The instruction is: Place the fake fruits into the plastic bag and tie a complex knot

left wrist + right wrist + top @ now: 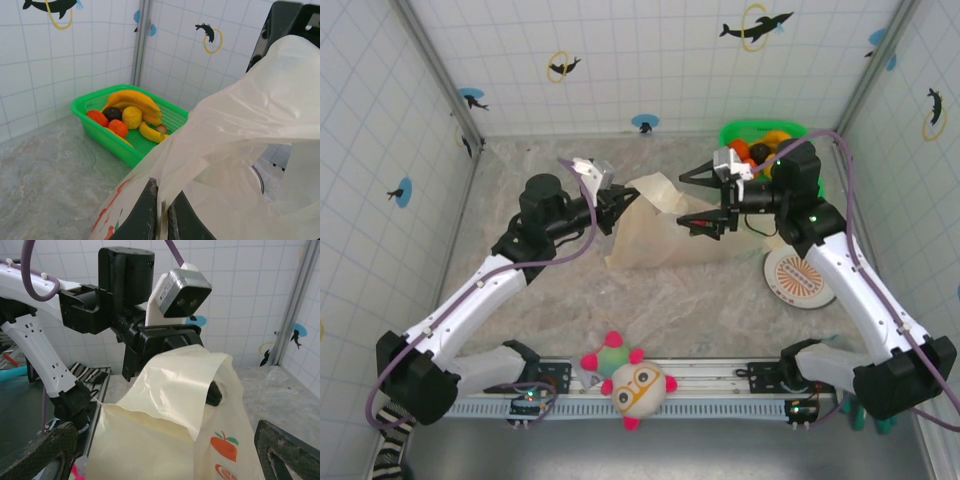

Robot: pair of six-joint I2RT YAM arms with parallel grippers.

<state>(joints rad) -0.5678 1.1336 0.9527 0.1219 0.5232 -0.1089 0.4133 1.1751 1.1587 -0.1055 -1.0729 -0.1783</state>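
The plastic bag point(655, 238) stands mid-desk point(570, 300), its cream rim pinched up by the clenched left hand point(161, 216), the right hand point(698, 198) spread wide just beside it, while the fake fruits point(131, 114) fill the green basket point(102, 141) in the far right corner.

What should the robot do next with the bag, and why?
Probably close the right gripper on the loose edge of the bag: the left gripper pinches one side, the right jaws stand open beside it, and the fruits lie in the basket.
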